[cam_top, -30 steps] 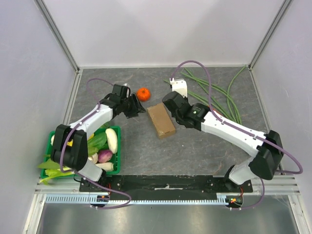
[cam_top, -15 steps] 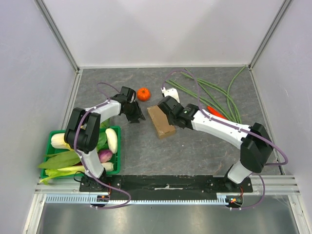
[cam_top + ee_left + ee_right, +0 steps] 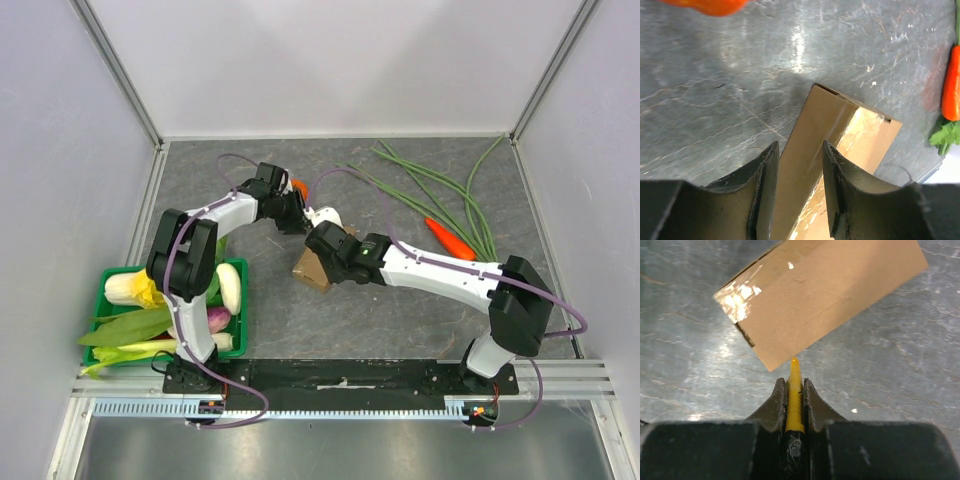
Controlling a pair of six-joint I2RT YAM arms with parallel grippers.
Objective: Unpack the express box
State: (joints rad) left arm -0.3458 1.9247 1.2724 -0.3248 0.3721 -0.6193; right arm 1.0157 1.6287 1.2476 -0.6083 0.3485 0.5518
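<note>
The express box is plain brown cardboard, one face shining under the light. It runs between the fingers of my left gripper, which straddle its narrow side and fill their gap with it. From above, only a corner of the box shows under the two wrists, with my left gripper at its far end. My right gripper is shut on a yellow ridged tool. The tool's tip sits just short of a corner of the box. My right gripper hangs over the box.
A small pumpkin lies just behind the left wrist. A carrot and long green beans lie at the back right. A green crate of vegetables stands at the near left, beside the left arm's base.
Both arms have swung in toward the middle. The left jaws have narrowed onto the box. The box has shifted left and now lies mostly hidden under the wrists.
</note>
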